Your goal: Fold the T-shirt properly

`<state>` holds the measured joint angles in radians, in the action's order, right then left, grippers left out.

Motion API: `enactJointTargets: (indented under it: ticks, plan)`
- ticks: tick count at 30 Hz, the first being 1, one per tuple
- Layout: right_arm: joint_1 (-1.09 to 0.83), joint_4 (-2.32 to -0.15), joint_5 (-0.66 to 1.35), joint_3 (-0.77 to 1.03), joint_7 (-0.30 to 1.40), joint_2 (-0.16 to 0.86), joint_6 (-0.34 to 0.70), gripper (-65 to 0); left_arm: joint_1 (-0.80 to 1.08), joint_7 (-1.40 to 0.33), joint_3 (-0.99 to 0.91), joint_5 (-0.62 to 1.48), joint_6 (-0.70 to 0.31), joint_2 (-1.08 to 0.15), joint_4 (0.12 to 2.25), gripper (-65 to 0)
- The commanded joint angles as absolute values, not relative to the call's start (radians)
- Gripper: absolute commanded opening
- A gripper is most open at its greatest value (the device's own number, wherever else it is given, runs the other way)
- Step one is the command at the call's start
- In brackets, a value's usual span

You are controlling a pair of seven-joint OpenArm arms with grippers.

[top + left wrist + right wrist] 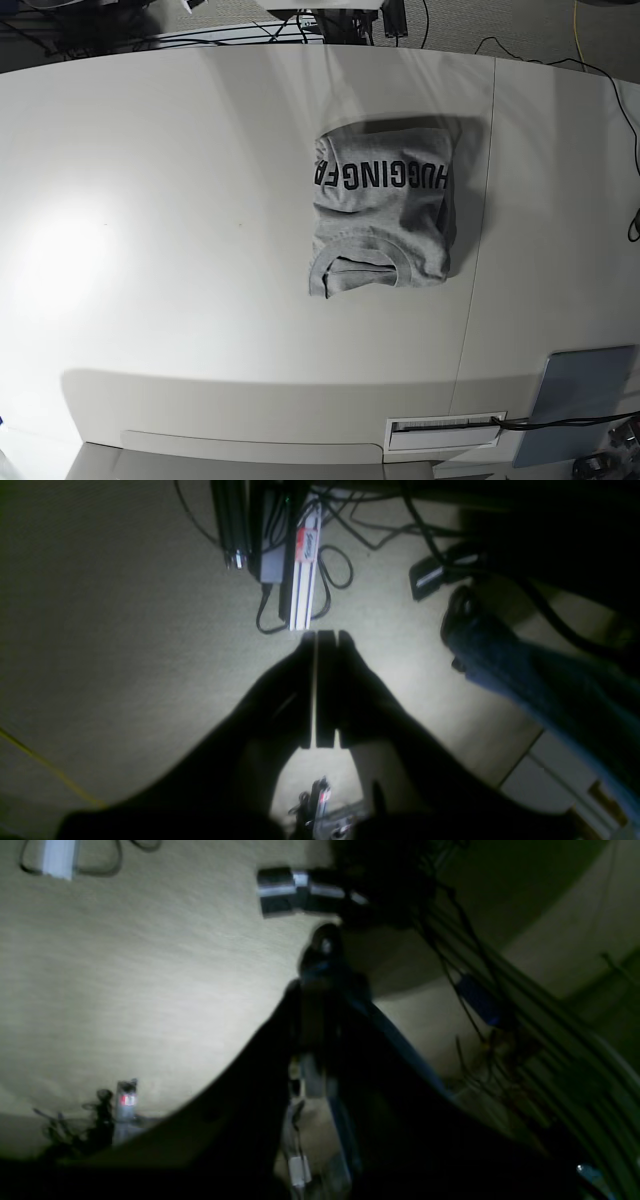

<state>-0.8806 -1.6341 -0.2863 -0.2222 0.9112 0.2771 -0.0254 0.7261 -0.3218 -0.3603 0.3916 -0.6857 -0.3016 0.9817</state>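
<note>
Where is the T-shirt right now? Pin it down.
In the base view the T-shirt lies folded on the white table, right of centre, lettering up and collar toward the near edge, beside the table's seam; the grey-blue pad is nearer, further right.

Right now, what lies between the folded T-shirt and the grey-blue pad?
Only bare white table with one seam line, between the T-shirt and the pad, in the base view.

From my base view neither arm showed. The T-shirt (383, 212) lay folded, its lettering cut short by the folds. The pad (582, 393) ran off the frame's edge. My right wrist view was blurred and dark.
</note>
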Motion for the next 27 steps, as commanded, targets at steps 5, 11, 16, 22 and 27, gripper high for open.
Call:
enactJointTargets:
  ticks: [5,11,16,22,27]
  plan:
    - [-0.746,-1.286,-0.194,-0.22,0.751,0.282,-0.019,-65.0,0.679,-0.253,-0.362,0.331,-0.698,-0.249,0.874,-65.0]
    - [-0.554,-0.895,-0.034,-0.22,0.545,0.282,0.061,-65.0,0.628,-0.183,-0.362,0.236,-0.689,-0.202,0.825,-65.0]
    - [-0.411,-0.657,0.129,-0.22,0.429,0.282,0.141,-65.0,0.62,-0.085,-0.362,0.139,-0.59,-0.17,0.815,-65.0]
    - [-0.317,-0.52,0.286,-0.203,0.331,0.273,0.249,-65.0,0.611,-0.076,-0.362,0.108,-0.538,-0.131,0.815,-65.0]
    - [-0.303,-0.502,0.298,-0.027,0.31,0.236,0.338,-65.0,0.595,-0.069,-0.362,0.108,-0.538,-0.111,0.811,-65.0]
